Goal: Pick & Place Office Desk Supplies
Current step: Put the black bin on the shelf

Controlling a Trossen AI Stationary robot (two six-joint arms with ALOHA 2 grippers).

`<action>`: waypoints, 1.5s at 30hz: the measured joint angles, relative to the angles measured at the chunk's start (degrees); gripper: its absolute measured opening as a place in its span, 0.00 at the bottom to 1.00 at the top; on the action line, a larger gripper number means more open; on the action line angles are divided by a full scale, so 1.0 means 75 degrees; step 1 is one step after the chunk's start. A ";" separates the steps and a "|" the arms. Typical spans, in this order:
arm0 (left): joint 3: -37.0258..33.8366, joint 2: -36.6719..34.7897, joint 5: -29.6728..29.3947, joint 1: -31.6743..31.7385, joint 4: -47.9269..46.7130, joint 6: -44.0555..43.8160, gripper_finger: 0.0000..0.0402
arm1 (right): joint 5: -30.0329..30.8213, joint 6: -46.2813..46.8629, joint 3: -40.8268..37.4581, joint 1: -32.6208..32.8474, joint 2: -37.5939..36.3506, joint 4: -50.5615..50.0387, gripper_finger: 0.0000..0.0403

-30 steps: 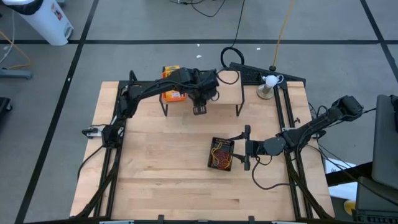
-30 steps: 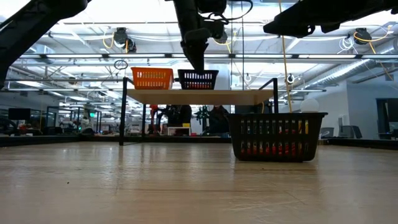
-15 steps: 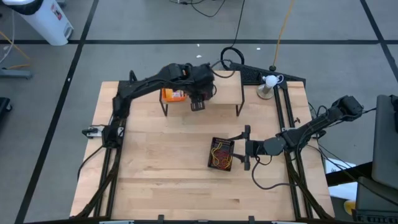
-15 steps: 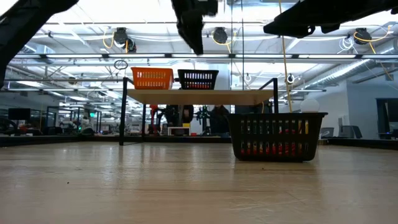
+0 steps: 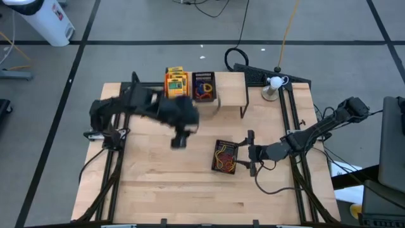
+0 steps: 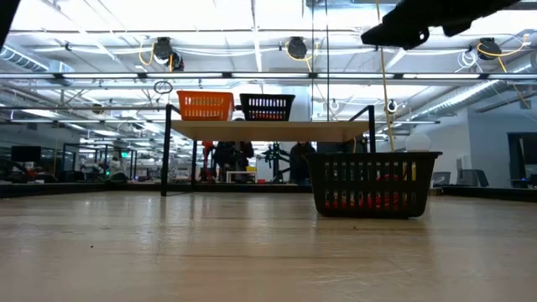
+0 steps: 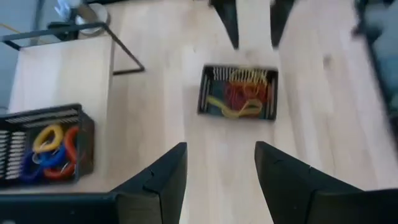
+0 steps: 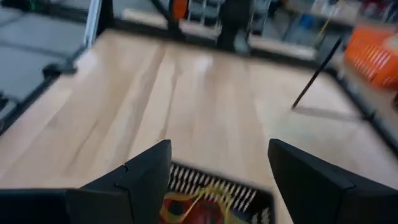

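On the shelf [image 5: 231, 88] at the worktop's far edge sit the orange bin [image 5: 176, 83] with packs and a black bin [image 5: 204, 86] of bands; mid-worktop, another black bin [image 5: 226, 156] holds bands, likely still to move; left gripper [image 5: 179, 139] empty, fingers apart; right gripper [image 5: 248, 152] beside it, fingers spread.

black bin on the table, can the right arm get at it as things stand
Probably yes. The right gripper sits open just beside the black bin on the table, nothing between them, and the left gripper is off to the side.
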 joint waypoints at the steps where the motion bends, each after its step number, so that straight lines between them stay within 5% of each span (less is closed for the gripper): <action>1: 0.0000 0.0002 -0.0398 -0.0301 -0.0173 -0.0094 0.46 | -0.0003 0.0250 0.0242 0.0048 0.0072 -0.0522 0.64; 6: -0.0013 0.0067 -0.2604 -0.1530 -0.0963 -0.1146 0.46 | -0.0022 0.1575 0.1730 0.0470 0.0922 -0.3046 0.64; 12: -0.0108 0.0096 -0.3125 -0.2310 -0.0940 -0.2210 0.46 | -0.0633 0.2446 0.3386 0.0778 0.2563 -0.4788 0.64; 23: -0.0105 0.0090 -0.3366 -0.2661 -0.0943 -0.2660 0.46 | -0.2069 0.2987 0.4293 0.0386 0.4530 -0.4862 0.64; 38: -0.0105 0.0090 -0.3311 -0.2658 -0.0944 -0.2588 0.46 | -0.2624 0.3222 0.4296 -0.0373 0.5197 -0.4765 0.64; 45: -0.0105 0.0090 -0.2950 -0.2658 -0.0945 -0.2587 0.46 | -0.2656 0.3353 0.4296 -0.0514 0.5194 -0.4751 0.55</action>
